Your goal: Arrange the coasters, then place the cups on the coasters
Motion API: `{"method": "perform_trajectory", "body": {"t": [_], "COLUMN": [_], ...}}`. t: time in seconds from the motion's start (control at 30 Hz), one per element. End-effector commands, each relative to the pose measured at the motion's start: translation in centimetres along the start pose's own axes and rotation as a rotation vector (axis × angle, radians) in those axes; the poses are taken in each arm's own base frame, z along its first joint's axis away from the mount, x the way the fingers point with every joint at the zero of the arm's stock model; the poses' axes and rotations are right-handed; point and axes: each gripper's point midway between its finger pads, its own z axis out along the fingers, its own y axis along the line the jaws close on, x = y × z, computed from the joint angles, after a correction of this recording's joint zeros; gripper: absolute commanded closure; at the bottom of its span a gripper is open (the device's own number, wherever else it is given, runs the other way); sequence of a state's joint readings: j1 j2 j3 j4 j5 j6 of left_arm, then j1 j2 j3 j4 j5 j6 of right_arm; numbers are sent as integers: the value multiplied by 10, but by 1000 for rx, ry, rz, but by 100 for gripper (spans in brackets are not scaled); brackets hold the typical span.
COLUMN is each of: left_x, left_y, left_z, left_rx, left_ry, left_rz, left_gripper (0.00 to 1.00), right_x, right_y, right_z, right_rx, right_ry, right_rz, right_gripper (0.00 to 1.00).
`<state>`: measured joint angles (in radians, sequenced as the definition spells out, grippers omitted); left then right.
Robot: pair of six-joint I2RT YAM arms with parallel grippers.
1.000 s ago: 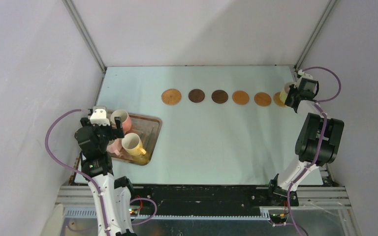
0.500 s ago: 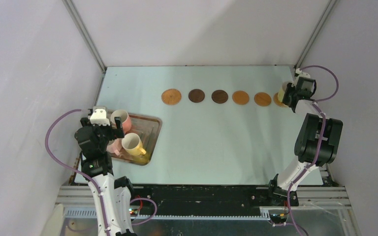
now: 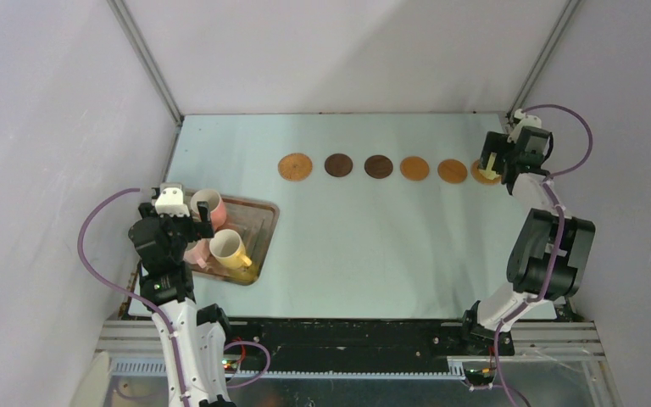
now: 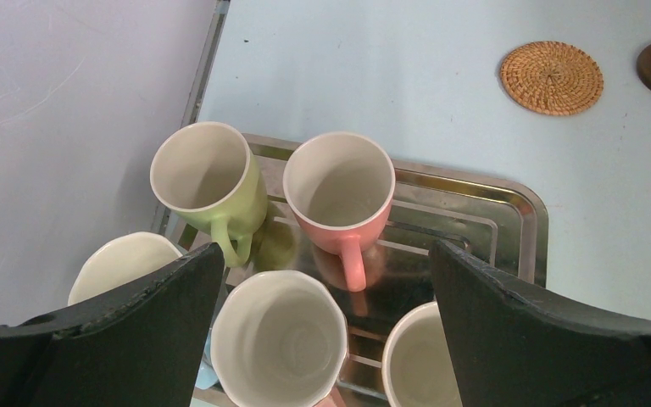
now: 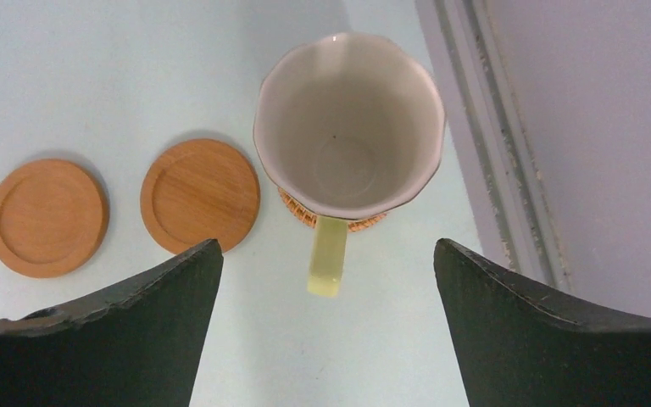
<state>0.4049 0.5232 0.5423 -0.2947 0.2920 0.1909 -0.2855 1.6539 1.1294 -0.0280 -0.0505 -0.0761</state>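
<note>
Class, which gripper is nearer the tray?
Left. The left gripper hangs right over the tray; the right gripper is across the table, above the far-right cup.

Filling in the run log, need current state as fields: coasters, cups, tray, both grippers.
coasters: six flat round discs in one row; woven tan coaster, two dark brown coasters, two orange-brown coasters, second woven tan coaster at the right end
placed: pale yellow-green handled mug upright on that right-end coaster
waiting: five mugs at the rectangular metal tray, including light green mug and salmon pink mug
left gripper: open, above the tray mugs
right gripper: open, above the placed mug, clear of it
</note>
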Motion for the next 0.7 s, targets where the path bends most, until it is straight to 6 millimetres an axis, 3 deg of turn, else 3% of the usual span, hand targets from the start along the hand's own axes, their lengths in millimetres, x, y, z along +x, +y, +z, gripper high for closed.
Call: {"method": "perform_trajectory", "body": {"t": [0.0, 0.27, 0.4, 0.5, 0.53, 0.57, 0.6, 0.63, 0.67], "left_x": [-15, -15, -15, -14, -14, -14, -14, -15, -14], "left_y": [3, 3, 2, 2, 2, 2, 2, 3, 4], "left_z": [-2, -3, -3, -2, -2, -2, -2, -2, -2], "left_rx": [-7, -9, -7, -5, -6, -6, -7, -10, -13], "left_ry": [-44, -48, -50, -49, -49, -48, -50, -52, -51], "left_rz": [6, 5, 6, 6, 7, 6, 7, 8, 7], "left_gripper": [2, 2, 2, 2, 2, 2, 2, 2, 2], "right_x": [-55, -78, -108, -122, -117, -116, -104, -98, -83], "right_y": [-6, 7, 37, 110, 155, 171, 218, 236, 276], "right_z": [-32, -69, -116, -166, -182, -192, -212, -217, -231], "right_rx": [22, 5, -62, -228, -331, -354, -469, -491, -584], "right_ry": [-148, -139, -209, -276, -287, -308, -323, -330, -340], "right_rz": [-39, -57, -102, -234, -301, -361, -431, -486, -543], "right_gripper": [0, 1, 1, 1, 1, 1, 1, 0, 1]}}
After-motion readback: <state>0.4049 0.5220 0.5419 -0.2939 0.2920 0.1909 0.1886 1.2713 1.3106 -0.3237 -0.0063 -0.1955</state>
